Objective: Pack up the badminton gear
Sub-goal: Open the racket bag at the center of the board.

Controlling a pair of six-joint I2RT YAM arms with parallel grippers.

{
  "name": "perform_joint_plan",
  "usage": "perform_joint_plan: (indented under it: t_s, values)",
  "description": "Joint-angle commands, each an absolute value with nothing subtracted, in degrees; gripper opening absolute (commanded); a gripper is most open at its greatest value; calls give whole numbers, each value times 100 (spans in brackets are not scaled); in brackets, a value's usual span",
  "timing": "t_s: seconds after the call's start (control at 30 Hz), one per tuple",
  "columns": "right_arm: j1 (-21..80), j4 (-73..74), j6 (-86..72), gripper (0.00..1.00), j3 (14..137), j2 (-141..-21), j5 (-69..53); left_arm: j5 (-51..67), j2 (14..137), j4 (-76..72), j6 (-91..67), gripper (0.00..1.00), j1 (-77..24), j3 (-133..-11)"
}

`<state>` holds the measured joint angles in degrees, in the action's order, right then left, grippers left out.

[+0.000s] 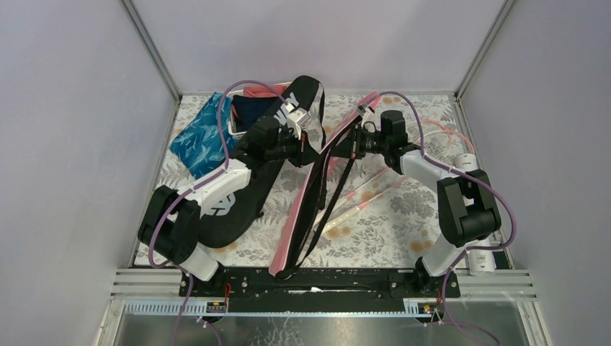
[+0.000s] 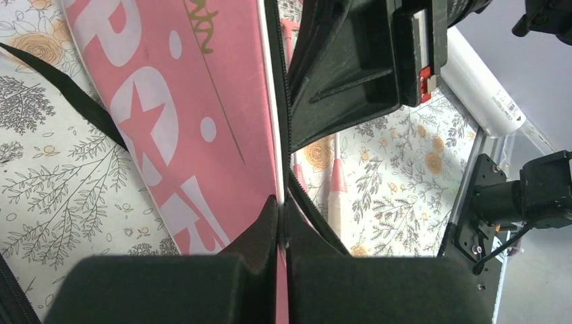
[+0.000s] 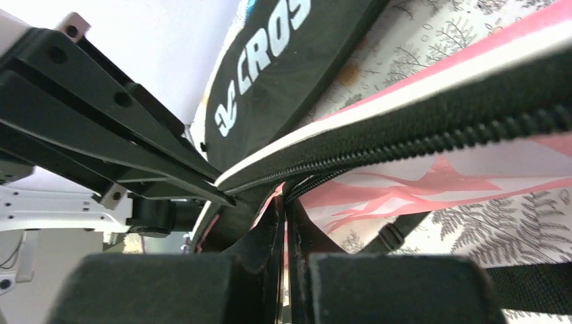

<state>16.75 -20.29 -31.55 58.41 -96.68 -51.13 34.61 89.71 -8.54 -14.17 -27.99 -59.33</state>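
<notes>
Between the two arms, above the floral counter (image 1: 393, 234), the pink "SPORT" bag (image 1: 294, 227) is held up on edge, its lower end reaching down near the arm bases. Both pincers grip its zippered rim close together, probably to hold the mouth ready for a racket. Left pincer (image 2: 282, 206) is fully closed on the white-piped edge; right pincer (image 3: 284, 212) is fully closed on the zipper side. Both arms reach forward and inward, wrists nearly meeting. Rackets (image 1: 364, 196) lie on the counter just right of the bag. The black "CROSSWAY" bag (image 1: 248, 209) lies beneath the left arm.
</notes>
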Motion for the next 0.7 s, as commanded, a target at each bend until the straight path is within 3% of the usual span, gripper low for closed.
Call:
perform_joint_plan:
  t_s: [0.0, 0.27, 0.33, 0.43, 0.5, 0.67]
  values:
    - [1594, -844, -2011, 0, 6073, -9264, -4463, 3216, 8806, -776, -1281, 0, -2706, -6179]
    - [1532, 414, -1195, 1, 6100, -8737, -3572, 1956, 8729, -47, -771, 0, -2803, -6647]
    - [1535, 474, -1185, 11, 6082, -8647, -3607, 1908, 8720, -9, -763, 0, -2854, -6684]
    - [1538, 452, -1357, 39, 6097, -8649, -3664, 1966, 8750, -9, -899, 0, -2935, -6689]
    - [1538, 440, -1430, 53, 6124, -8703, -3628, 1988, 8779, -9, -983, 0, -2988, -6679]
    - [1538, 416, -1338, 58, 6097, -8491, -3500, 1637, 8780, -9, -1011, 0, -3117, -6666]
